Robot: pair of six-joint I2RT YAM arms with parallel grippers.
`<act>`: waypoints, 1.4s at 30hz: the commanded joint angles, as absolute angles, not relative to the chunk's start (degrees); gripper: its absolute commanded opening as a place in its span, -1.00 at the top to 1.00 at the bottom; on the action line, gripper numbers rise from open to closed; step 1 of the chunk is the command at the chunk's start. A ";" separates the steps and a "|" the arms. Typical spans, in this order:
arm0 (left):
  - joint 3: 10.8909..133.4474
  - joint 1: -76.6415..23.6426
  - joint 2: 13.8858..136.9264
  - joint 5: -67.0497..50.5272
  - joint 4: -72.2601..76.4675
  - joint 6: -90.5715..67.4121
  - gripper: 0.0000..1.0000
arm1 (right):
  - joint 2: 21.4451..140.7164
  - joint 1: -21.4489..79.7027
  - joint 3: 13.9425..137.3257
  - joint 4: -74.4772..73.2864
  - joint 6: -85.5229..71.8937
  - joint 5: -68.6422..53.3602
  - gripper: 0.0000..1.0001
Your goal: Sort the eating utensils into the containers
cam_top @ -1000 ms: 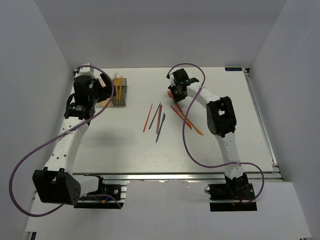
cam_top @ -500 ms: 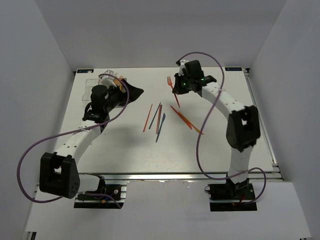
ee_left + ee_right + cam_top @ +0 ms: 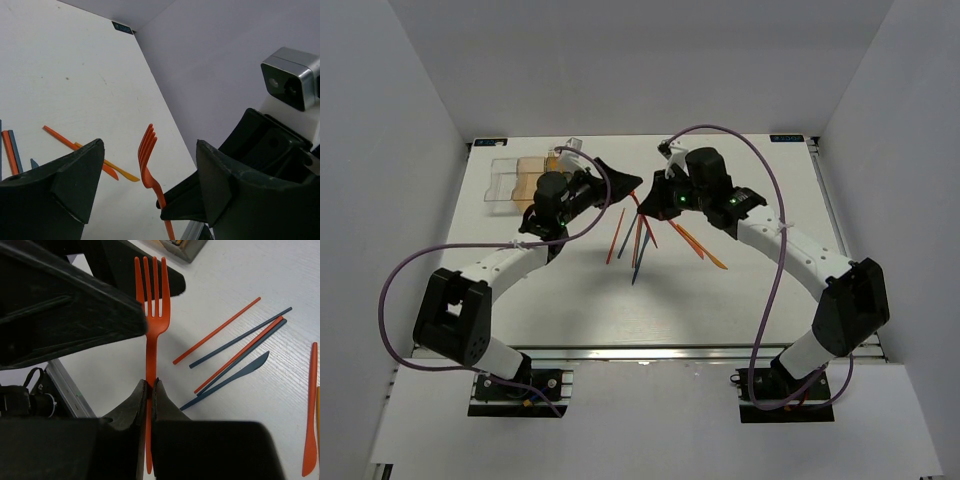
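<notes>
My right gripper (image 3: pixel 151 385) is shut on the handle of an orange-red fork (image 3: pixel 152 315) and holds it above the table, tines pointing at my left gripper. In the top view the two grippers, right (image 3: pixel 647 192) and left (image 3: pixel 623 183), meet tip to tip over the far middle of the table. My left gripper (image 3: pixel 149 150) is open and empty, and the fork (image 3: pixel 146 157) stands between its fingers without touching them. Red and dark blue sticks (image 3: pixel 632 238) and a blue knife (image 3: pixel 235 377) lie loose on the table. The containers (image 3: pixel 515 180) sit at the far left; my left arm hides the dark one.
Orange pieces (image 3: pixel 695 240) lie to the right of the stick pile and also show in the left wrist view (image 3: pixel 75 147). An orange knife (image 3: pixel 310 415) lies at the right edge of the right wrist view. White walls close in the table on three sides.
Both arms have swung to the far middle. My left gripper has left the containers and moved right. My right gripper has brought the fork left, up to the left gripper.
</notes>
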State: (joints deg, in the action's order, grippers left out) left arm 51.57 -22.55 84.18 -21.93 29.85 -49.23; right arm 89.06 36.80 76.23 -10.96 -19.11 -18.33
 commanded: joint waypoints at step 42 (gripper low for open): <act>102.57 -3.78 117.16 2.20 -8.27 -0.27 1.00 | 65.39 29.09 53.79 -13.36 -14.50 -8.61 -0.79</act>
State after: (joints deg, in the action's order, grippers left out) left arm 104.44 -3.86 120.14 -1.80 -9.82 -2.94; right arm 65.71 29.26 53.34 -14.74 -15.73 -7.94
